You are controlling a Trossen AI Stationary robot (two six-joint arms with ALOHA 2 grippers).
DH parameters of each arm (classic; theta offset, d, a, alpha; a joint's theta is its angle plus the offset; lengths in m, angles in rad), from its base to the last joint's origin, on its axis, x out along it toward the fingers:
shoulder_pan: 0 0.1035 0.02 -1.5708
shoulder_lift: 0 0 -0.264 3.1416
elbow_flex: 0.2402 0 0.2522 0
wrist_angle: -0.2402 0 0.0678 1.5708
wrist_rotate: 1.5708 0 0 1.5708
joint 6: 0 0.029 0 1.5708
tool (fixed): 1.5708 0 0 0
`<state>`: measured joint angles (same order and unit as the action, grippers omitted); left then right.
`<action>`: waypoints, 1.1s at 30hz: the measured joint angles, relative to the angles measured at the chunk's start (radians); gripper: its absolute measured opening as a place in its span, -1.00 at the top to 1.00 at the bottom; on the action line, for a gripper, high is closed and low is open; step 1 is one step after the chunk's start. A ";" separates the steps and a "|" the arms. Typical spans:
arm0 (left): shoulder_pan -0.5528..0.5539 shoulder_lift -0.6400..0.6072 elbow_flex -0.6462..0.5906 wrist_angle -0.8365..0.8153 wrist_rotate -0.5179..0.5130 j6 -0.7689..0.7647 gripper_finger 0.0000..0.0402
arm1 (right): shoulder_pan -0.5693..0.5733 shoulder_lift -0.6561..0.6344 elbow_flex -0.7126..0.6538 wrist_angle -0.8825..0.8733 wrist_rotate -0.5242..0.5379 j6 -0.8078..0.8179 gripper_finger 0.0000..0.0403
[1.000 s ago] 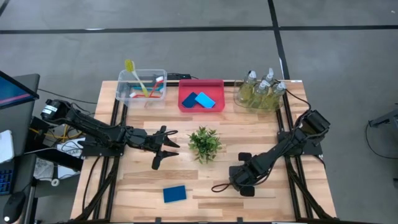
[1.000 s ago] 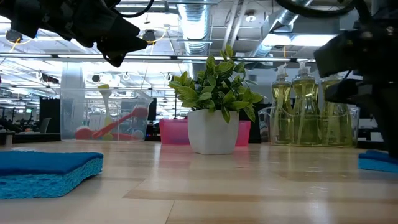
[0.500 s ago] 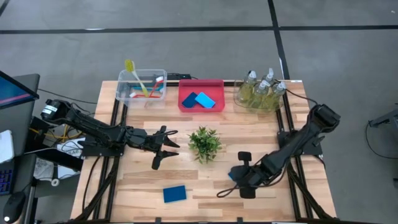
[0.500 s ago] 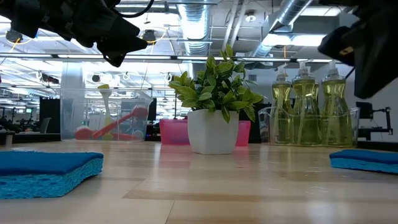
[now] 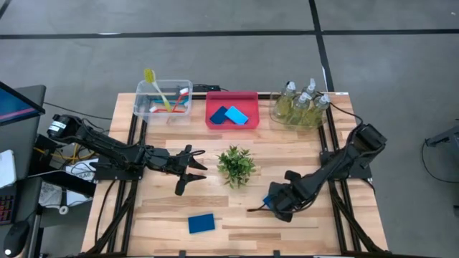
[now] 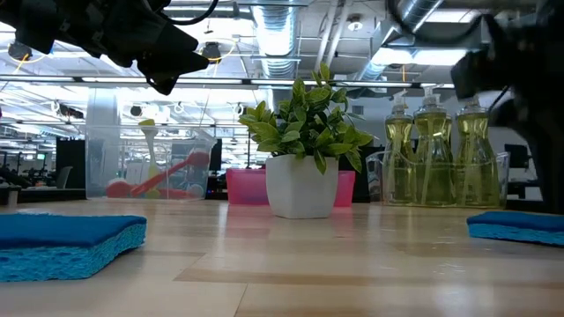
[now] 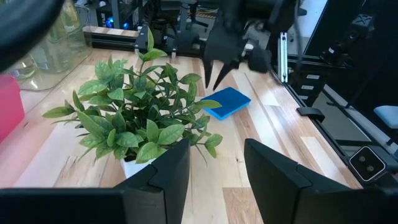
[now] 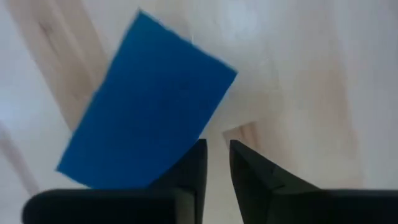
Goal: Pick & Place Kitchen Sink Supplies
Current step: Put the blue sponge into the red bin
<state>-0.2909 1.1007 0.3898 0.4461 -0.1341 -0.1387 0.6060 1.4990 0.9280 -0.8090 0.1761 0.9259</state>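
While my right gripper (image 5: 275,206) hangs low over the near-right part of the table, its fingers (image 8: 194,167) stand only a narrow slit apart and hold nothing. The blue sponge (image 8: 146,106) lies flat on the wood directly ahead of the fingertips and slightly to one side, with its long axis running slantwise across the line of the fingers, so I judge a turn of the wrist is needed before any pinch across its short side. My left gripper (image 5: 188,170) waits, fingers apart and empty, just left of the potted plant (image 5: 236,165), far from this sponge. A second sponge (image 5: 201,223) lies near the front edge, between the arms. Against a second ago, the right fingers have parted slightly and the arm has shifted a little to the right.
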 joint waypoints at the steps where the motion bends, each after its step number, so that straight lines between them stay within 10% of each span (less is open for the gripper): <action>1: 0.000 0.000 0.000 0.000 0.000 0.000 0.23 | -0.010 0.011 -0.011 0.019 -0.023 -0.001 0.69; 20: 0.000 0.000 0.000 0.000 0.000 0.000 0.23 | -0.097 0.045 -0.037 0.066 -0.130 -0.088 0.65; 33: 0.000 0.000 0.000 0.000 0.000 0.000 0.23 | -0.096 -0.006 -0.035 0.062 -0.068 -0.061 0.17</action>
<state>-0.2909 1.1007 0.3897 0.4460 -0.1342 -0.1387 0.5102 1.4933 0.8928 -0.7475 0.1077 0.8654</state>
